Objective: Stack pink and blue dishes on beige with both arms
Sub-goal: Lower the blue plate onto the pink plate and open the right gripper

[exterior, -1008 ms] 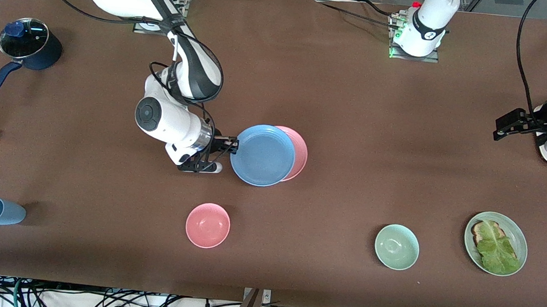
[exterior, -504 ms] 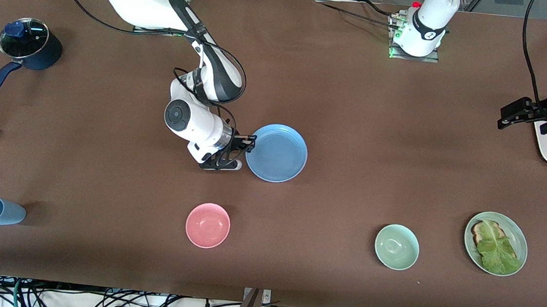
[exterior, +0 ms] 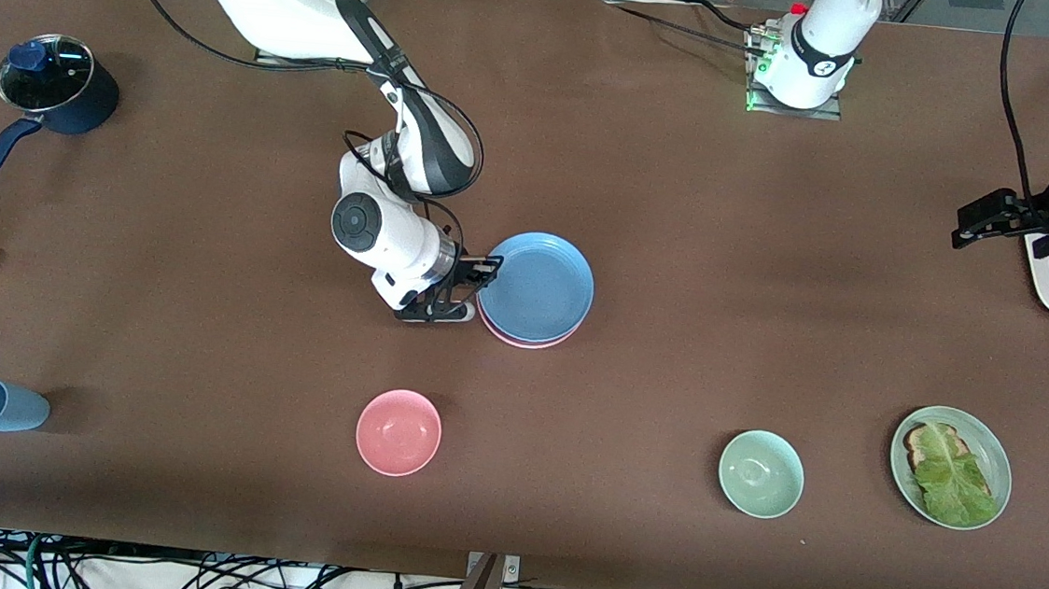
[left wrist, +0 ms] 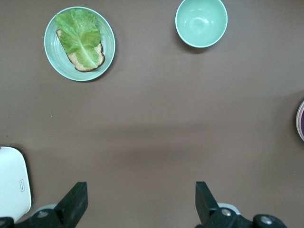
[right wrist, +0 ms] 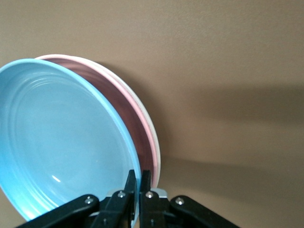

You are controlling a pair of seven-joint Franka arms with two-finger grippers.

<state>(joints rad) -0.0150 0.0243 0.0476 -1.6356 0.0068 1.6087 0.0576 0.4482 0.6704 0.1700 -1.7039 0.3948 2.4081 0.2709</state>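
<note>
Held blue plate (exterior: 539,286) by its 9 o'clock rim, right gripper (exterior: 487,275) clamped on it, tilted over pink plate (exterior: 521,340) mid-table. Waited spread apart, left gripper (left wrist: 138,202), at table's end.

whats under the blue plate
The pink plate lies under the blue plate, which the right gripper pinches by its rim. The right wrist view shows a pale rim under the pink; the rest is covered.

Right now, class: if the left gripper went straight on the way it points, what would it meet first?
The left gripper is open and points down at bare brown table. The way looks free, so it would probably meet the tabletop first; the green bowl and lettuce plate lie off that line.
</note>
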